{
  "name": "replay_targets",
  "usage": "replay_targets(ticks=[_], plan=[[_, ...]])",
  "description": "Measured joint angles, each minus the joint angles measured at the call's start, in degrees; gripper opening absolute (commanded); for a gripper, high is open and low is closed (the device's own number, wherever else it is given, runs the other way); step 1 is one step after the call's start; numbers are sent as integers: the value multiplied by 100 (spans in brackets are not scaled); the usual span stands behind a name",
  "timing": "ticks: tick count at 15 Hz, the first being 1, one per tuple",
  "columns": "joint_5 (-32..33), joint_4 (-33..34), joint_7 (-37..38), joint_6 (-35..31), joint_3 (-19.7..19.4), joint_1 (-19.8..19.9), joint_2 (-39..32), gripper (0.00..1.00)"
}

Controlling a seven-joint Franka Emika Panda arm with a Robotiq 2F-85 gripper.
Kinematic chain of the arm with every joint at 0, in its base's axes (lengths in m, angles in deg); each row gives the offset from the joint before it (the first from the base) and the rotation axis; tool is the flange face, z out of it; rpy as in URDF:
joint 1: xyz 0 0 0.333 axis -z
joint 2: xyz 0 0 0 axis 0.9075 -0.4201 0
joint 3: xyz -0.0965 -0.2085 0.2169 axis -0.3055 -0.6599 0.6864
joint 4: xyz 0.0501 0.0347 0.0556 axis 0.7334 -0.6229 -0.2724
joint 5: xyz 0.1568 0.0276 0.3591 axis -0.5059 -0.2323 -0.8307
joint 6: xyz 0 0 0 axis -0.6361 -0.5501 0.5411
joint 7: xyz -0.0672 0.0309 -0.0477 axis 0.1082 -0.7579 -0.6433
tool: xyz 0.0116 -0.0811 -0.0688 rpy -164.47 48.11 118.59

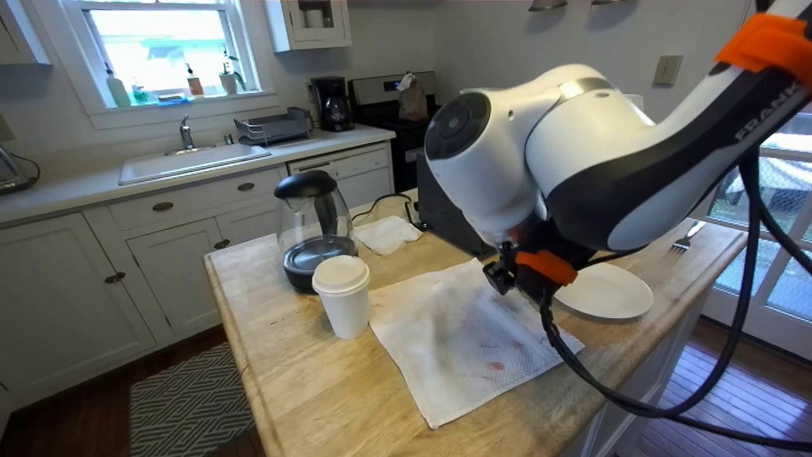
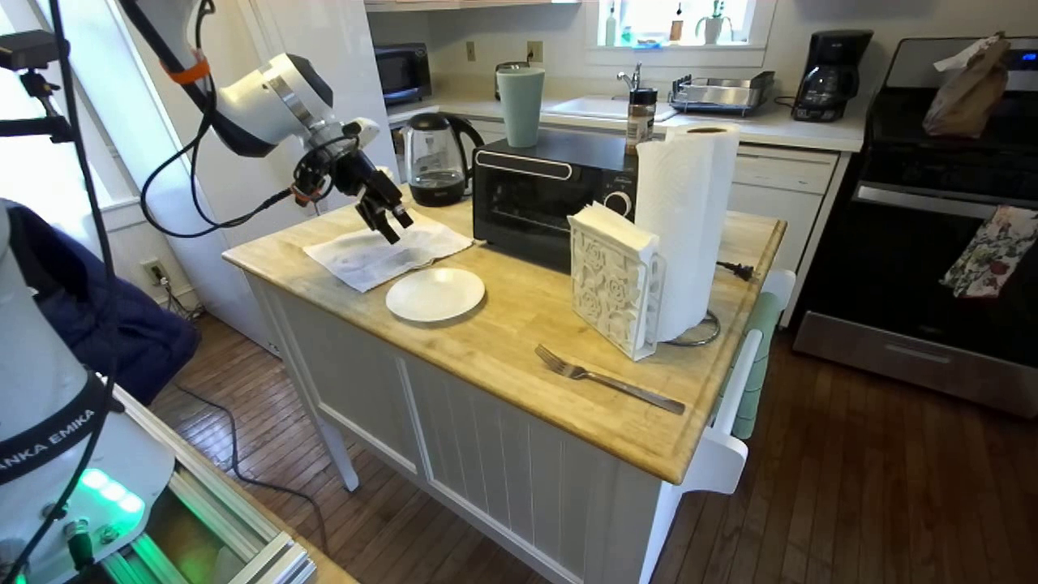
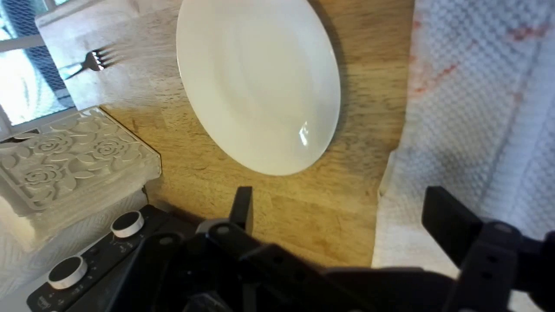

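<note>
I see the gripper spread apart above the paper towel, a white plate near a long edge of the surface.

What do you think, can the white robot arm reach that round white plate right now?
Probably yes: its black gripper hangs open and empty near the plate, with nothing visible between them; the white textured paper towel lies beside the plate, not over it.

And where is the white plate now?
In an exterior view, the plate lies on the table, between the white towel at left and the fork at right.
</note>
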Motion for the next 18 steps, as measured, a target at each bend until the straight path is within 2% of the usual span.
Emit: replay_targets(ticks=[3, 8, 12, 18], plan=[[-345, 25, -51, -20, 52, 0, 384, 100], [-389, 17, -53, -19, 67, 0, 421, 100], [-318, 182, 451, -19, -99, 27, 573, 100], [-638, 481, 841, -32, -229, 352, 1398, 100]])
